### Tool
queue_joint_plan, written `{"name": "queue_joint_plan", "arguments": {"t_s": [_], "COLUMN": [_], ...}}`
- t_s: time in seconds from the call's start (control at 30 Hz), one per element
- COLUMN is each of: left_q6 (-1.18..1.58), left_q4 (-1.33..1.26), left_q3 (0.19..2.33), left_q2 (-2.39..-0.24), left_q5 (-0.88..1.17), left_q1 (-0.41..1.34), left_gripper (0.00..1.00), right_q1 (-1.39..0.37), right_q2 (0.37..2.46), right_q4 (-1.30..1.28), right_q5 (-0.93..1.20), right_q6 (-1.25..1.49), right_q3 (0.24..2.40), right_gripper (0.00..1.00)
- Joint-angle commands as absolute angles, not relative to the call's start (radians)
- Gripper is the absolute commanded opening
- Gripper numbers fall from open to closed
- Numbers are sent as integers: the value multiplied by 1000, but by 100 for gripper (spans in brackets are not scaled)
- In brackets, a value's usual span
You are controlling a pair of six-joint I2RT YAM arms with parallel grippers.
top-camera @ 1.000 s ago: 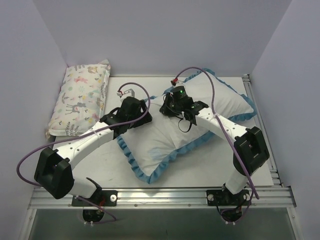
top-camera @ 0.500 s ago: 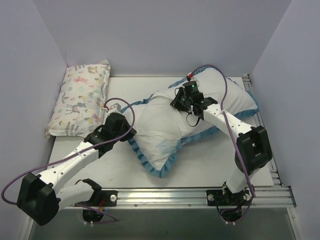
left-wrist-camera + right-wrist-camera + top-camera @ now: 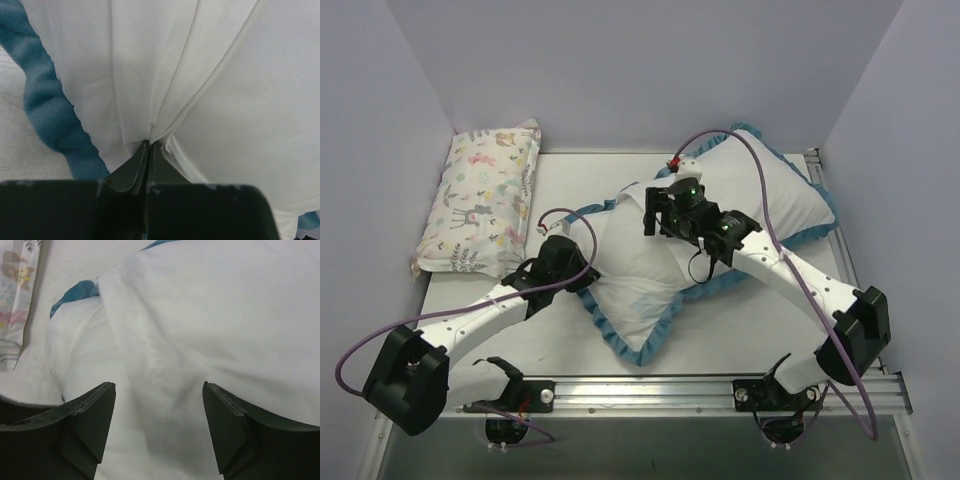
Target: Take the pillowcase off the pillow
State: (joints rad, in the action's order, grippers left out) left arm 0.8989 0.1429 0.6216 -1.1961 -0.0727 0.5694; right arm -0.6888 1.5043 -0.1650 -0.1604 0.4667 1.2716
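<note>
The left wrist view shows what the top view cannot: the left gripper (image 3: 148, 150) is clamped on a pleat of white cloth beside a zipper line, next to the teal ruffle (image 3: 50, 115). From above, that pinch sits on the pillowcase (image 3: 630, 290) at its left side, mid-worktop. The right gripper (image 3: 652, 212) hovers over the white bulge with its fingers (image 3: 85, 415) spread wide. The pillow (image 3: 760, 200) is seemingly the puffy bulk toward the far-right corner. The table (image 3: 570, 170) lies bare along its near edge. A printed pillow (image 3: 485, 195) fills the far-left corner.
</note>
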Motion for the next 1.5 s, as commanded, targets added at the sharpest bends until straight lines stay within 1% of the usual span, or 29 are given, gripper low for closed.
{"name": "queue_joint_plan", "arguments": {"t_s": [0.0, 0.03, 0.07, 0.13, 0.17, 0.23, 0.3, 0.33, 0.37, 0.4, 0.5, 0.57, 0.7, 0.77, 0.8, 0.83, 0.87, 0.9, 0.93, 0.97, 1.07, 1.1, 1.13, 1.2, 1.23, 1.3, 1.33, 1.4, 1.47], "left_q6": [885, 885, 885, 888, 890, 894, 905, 907, 910, 910, 910, 913, 917, 913, 911, 910, 901, 897, 894, 884, 861, 851, 842, 813, 792, 779, 779, 791, 827], "left_q4": [153, 143, 135, 118, 111, 92, 84, 84, 84, 83, 86, 87, 77, 87, 90, 95, 98, 100, 101, 104, 129, 133, 153, 176, 192, 218, 233, 259, 284], "left_q3": [591, 589, 583, 577, 574, 569, 558, 555, 552, 546, 540, 532, 529, 538, 538, 540, 549, 554, 561, 569, 610, 638, 655, 696, 737, 778, 811, 839, 879], "left_q2": [-1183, -1180, -1177, -1175, -1177, -1184, -1181, -1180, -1175, -1164, -1143, -1132, -1121, -1114, -1106, -1101, -1095, -1095, -1097, -1100, -1104, -1108, -1108, -1114, -1115, -1127, -1132, -1137, -1140], "left_q5": [-81, -81, -83, -83, -80, -77, -72, -72, -75, -77, -80, -81, -75, -74, -74, -75, -75, -75, -71, -63, -63, -60, -58, -60, -55, -57, -57, -70, -98], "left_q1": [560, 560, 560, 560, 560, 560, 561, 560, 560, 560, 560, 560, 561, 563, 563, 563, 563, 563, 563, 563, 565, 565, 565, 565, 565, 565, 568, 572, 594], "left_gripper": [0, 0, 0, 0, 0, 0, 0, 0, 0, 0, 0, 0, 0, 0, 0, 0, 0, 0, 0, 0, 0, 0, 1, 5, 12, 21, 38, 57, 72], "right_q1": [-776, -796, -848, -896, -946, -974, -982, -980, -980, -980, -979, -973, -940, -895, -875, -856, -824, -815, -805, -796, -750, -724, -716, -719, -724, -722, -719, -721, -729], "right_q2": [1396, 1384, 1372, 1371, 1387, 1425, 1512, 1541, 1599, 1629, 1689, 1729, 1790, 1819, 1828, 1839, 1854, 1861, 1865, 1868, 1847, 1838, 1830, 1809, 1802, 1770, 1760, 1740, 1730], "right_q4": [-245, -252, -268, -268, -270, -278, -310, -317, -346, -374, -434, -468, -469, -469, -465, -462, -456, -453, -451, -451, -422, -404, -384, -339, -327, -249, -197, -158, -123], "right_q5": [-263, -253, -253, -244, -255, -250, -197, -193, -210, -233, -261, -294, -223, -149, -103, -66, -19, -9, -9, -9, 4, 65, 78, 78, 65, 42, 22, 15, 3], "right_q6": [332, 318, 283, 246, 209, 180, 155, 147, 149, 144, 143, 152, 184, 225, 239, 251, 273, 278, 287, 296, 360, 397, 409, 422, 442, 465, 494, 514, 538], "right_q3": [1304, 1304, 1311, 1310, 1312, 1319, 1354, 1364, 1374, 1405, 1408, 1414, 1414, 1422, 1427, 1431, 1443, 1450, 1457, 1474, 1486, 1476, 1470, 1448, 1437, 1398, 1356, 1335, 1318], "right_gripper": [73, 75, 76, 79, 80, 83, 84, 87, 89, 92, 99, 100, 100, 84, 73, 43, 32, 23, 3, 0, 0, 0, 0, 0, 0, 0, 0, 0, 0]}}
